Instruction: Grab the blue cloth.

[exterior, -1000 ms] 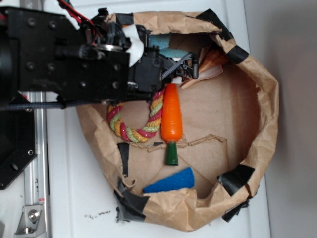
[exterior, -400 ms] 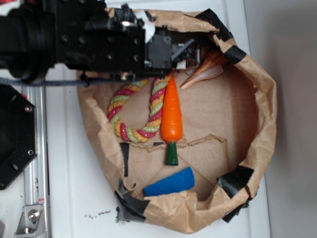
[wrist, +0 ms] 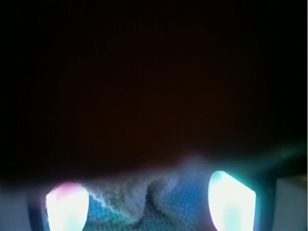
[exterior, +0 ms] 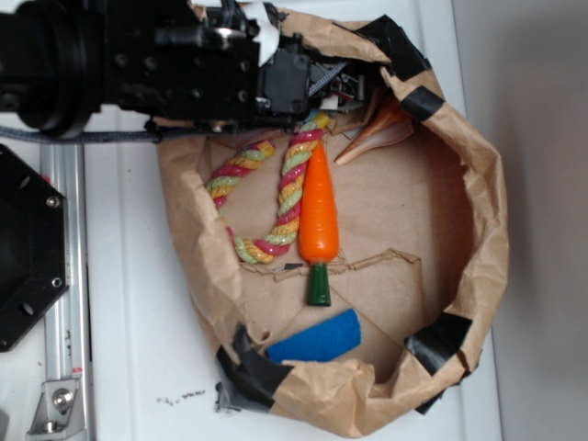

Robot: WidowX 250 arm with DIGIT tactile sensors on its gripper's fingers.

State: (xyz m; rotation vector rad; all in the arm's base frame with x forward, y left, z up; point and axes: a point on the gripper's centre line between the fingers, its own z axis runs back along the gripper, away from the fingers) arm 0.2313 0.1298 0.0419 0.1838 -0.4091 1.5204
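Wrist view: we see our hand [wrist: 149, 204] spread open, its two glowing fingertips [wrist: 231, 199] apart, with the blue cloth [wrist: 144, 202] bunched directly between and beneath them, touching or nearly so; everything above is dark.

We found no readable text, label, brand, number or sign in either view. The paper bag [exterior: 478, 184], its black tape patches [exterior: 441, 333] and the black arm housing [exterior: 138, 64] carried no legible writing that we could see.
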